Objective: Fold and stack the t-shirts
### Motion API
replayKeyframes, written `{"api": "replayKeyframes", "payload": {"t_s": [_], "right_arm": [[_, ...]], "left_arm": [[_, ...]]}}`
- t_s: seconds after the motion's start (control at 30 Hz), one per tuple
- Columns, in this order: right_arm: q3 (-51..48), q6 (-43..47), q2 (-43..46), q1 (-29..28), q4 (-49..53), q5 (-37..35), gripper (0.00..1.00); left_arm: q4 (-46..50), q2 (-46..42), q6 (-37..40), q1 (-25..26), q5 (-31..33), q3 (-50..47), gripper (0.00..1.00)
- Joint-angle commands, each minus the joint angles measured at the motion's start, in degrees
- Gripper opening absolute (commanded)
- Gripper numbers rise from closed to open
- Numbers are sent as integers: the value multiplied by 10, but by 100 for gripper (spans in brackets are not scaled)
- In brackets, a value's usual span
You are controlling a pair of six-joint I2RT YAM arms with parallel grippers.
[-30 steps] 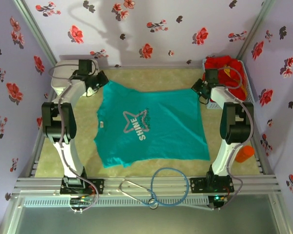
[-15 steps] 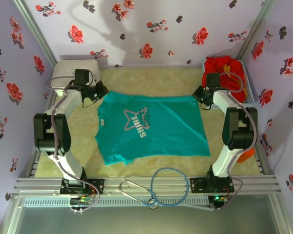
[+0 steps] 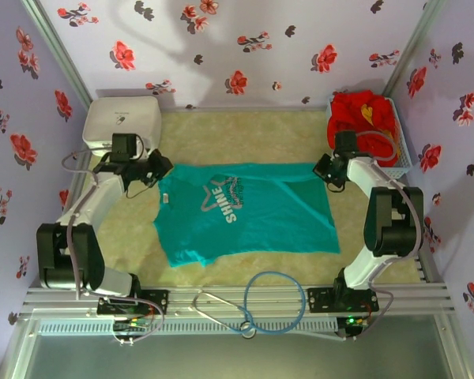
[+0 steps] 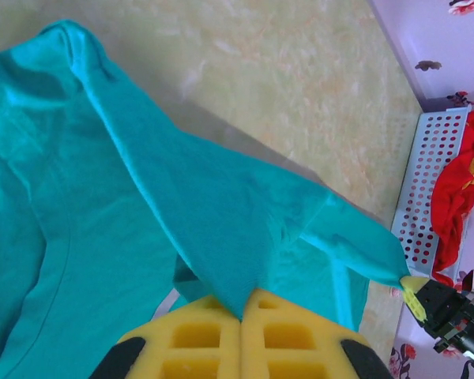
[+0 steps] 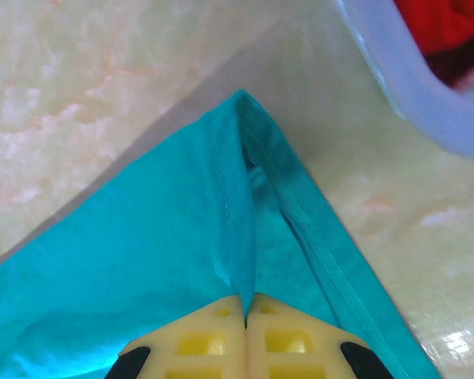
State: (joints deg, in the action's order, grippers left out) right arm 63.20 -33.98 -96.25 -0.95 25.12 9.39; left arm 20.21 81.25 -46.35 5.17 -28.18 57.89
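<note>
At the far left corner sits a white box (image 3: 120, 122) of smooth plastic with rounded corners; its near edge is covered by the left arm. Just beside it, the left gripper (image 3: 156, 167) has its jaws clenched on the far left corner of the teal t-shirt (image 3: 245, 221). In the left wrist view the yellow waffle-like pads (image 4: 197, 335) press together, with a peak of thin cloth (image 4: 142, 205) pinched between them. The shirt lies in the middle of the beige, marble-patterned tabletop (image 3: 245, 130). Its far edge is raised and stretched straight between the two grippers, so the upper part of the silver star print is hard to make out at the fold. The right gripper (image 3: 329, 170) grasps the far right corner; in its wrist view the pads (image 5: 197, 343) are closed on a hemmed, stitched edge (image 5: 142, 260). At the far right, a pale perforated basket (image 3: 400, 144) holds crumpled red t-shirts (image 3: 363, 110), one with a small yellow mark; how many there are I cannot tell.
</note>
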Motion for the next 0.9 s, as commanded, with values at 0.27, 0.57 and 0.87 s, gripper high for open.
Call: {"api": "replayKeyframes", "payload": {"t_s": [0.27, 0.57, 0.87], "right_arm": [[-23, 10, 37, 4, 25, -40, 0], [-33, 17, 42, 5, 41, -60, 0], [-42, 20, 27, 5, 38, -67, 0]], "left_arm": [[50, -107, -32, -12, -12, -56, 0], [44, -163, -64, -14, -8, -136, 0], [42, -192, -77, -15, 2, -197, 0]]}}
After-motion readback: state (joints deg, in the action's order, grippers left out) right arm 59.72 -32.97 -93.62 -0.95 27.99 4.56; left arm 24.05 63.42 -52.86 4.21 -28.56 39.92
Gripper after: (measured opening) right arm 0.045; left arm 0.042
